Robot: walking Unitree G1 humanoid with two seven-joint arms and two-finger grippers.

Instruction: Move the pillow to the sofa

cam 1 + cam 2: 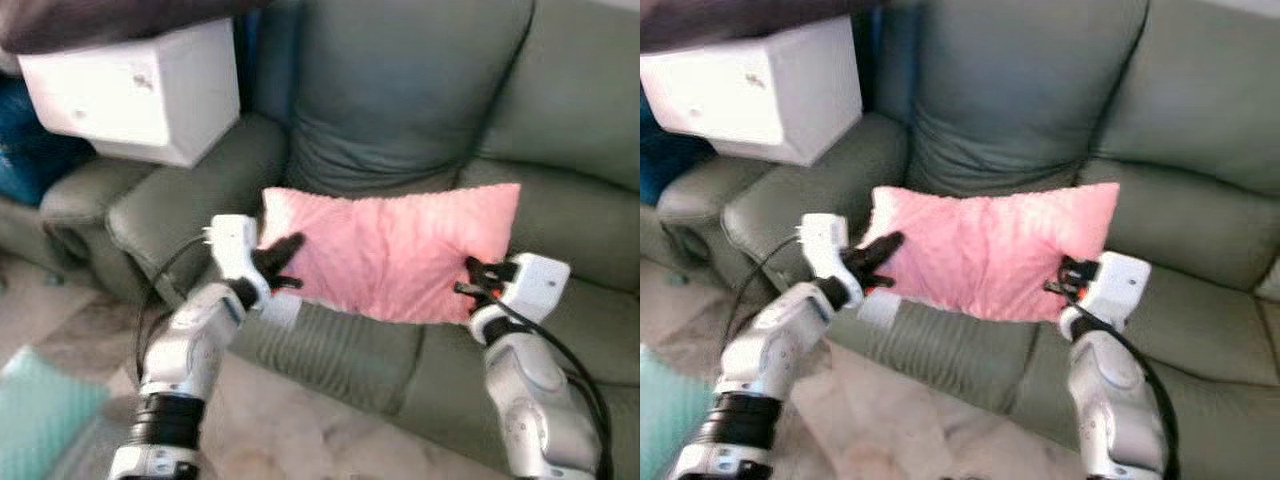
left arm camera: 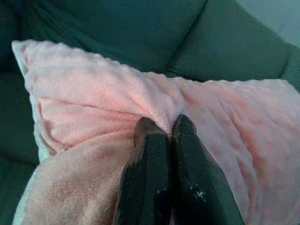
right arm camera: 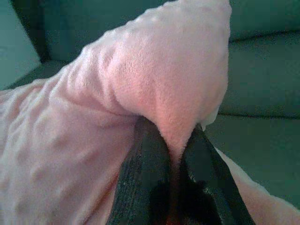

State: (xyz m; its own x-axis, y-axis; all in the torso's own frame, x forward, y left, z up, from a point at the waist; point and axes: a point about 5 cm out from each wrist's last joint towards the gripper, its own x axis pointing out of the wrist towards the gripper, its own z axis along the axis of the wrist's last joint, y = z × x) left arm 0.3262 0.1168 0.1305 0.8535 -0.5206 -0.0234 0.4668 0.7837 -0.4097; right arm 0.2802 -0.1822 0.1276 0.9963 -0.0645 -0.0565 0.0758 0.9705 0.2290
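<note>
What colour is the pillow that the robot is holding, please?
The pillow is plain pink; the left eye view shows it best.

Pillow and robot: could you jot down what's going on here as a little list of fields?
pillow: pink pillow, held over the sofa's seat
left gripper: fingers shut on the pillow's left edge
right gripper: fingers pinching the pillow's right corner
sofa: grey-green sofa
beside the sofa: white box above the armrest

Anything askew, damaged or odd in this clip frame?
One oddity: a white box sits tilted on the sofa armrest. The pink pillow looks intact, pinched at opposite ends by the left tool and right tool over the seat.
</note>
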